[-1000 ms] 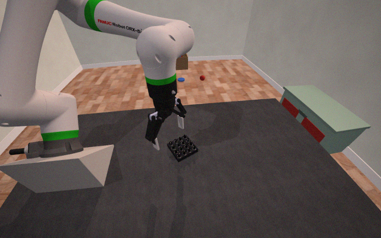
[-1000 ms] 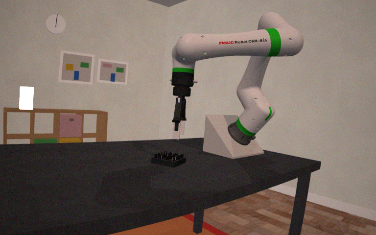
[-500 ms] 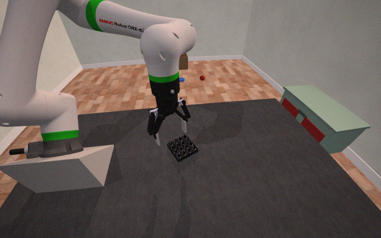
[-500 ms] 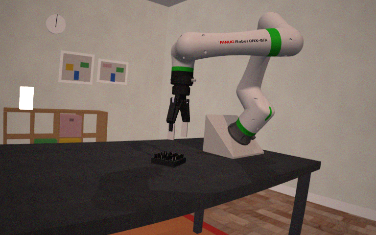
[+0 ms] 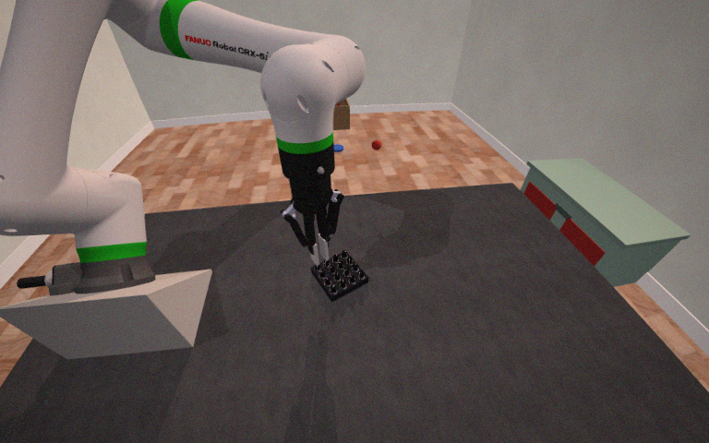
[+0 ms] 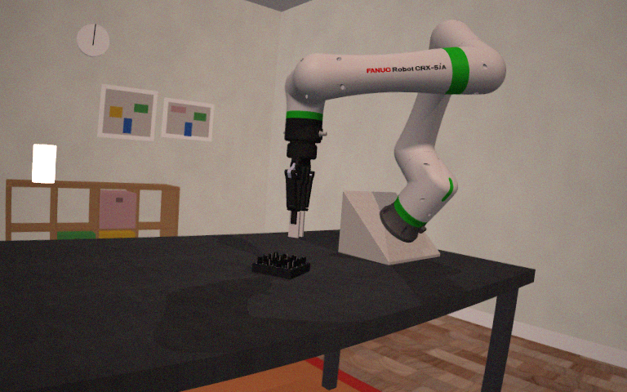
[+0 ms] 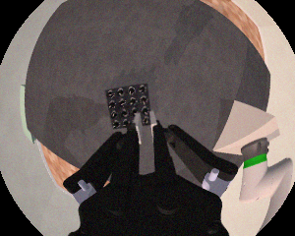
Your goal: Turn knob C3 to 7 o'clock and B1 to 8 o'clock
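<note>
Overhead, the knob box (image 5: pixel 340 275) is seen just below the middle of the frame, on the dark table (image 5: pixel 457 329), with wide bare table surface to its right and toward the bottom edge. The gripper (image 5: pixel 318 253) is pointed down at the box's upper-left corner, its fingers drawn almost together with nothing held between them. The arm's wedge-shaped base (image 5: pixel 111 313) is set at the left of the frame, well apart from the box. A green cabinet (image 5: pixel 600 219) is placed beyond the table's right edge, and a red ball (image 5: pixel 376 145) and a blue disc (image 5: pixel 338 148) are left on the wooden floor near the top.

From the side, the knob box (image 6: pixel 281 265) is shown at the middle of the frame, standing flat on the table (image 6: pixel 113 291), away from every table edge. The gripper (image 6: pixel 297 229) is held above the box, apart from the knobs, with a visible gap beneath its tips. The base (image 6: pixel 380 233) is seen to the right of the box, and a shelf (image 6: pixel 92 209) against the wall at the left.

Through the wrist camera, the knob box (image 7: pixel 130 105) is found left of centre, above the two pale fingers, which are nearly closed and overlap its lower-right corner. Individual knob lines cannot be read.
</note>
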Robot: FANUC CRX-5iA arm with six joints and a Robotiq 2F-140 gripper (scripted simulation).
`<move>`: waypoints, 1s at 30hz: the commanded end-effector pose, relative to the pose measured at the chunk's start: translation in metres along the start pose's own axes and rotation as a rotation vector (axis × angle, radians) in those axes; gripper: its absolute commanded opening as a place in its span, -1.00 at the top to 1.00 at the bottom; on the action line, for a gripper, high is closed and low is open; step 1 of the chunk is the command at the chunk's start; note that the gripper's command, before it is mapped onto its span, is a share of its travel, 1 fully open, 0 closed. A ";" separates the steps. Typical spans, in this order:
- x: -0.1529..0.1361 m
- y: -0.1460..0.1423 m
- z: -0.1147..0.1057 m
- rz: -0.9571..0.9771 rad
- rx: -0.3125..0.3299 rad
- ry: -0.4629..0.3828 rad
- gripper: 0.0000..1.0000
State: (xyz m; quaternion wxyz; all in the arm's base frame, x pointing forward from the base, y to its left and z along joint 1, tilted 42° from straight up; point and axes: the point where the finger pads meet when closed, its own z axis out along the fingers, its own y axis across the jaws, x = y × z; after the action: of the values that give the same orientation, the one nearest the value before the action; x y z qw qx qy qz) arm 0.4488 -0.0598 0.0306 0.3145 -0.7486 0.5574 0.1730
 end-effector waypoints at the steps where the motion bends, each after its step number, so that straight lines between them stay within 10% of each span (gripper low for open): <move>1: 0.000 0.000 0.000 0.000 0.000 0.000 0.77; 30: 0.000 0.000 0.003 0.005 0.000 0.000 0.77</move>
State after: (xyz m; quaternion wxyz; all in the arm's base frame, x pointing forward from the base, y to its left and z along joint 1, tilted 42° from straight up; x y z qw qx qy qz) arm 0.4490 -0.0587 0.0294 0.3142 -0.7480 0.5583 0.1734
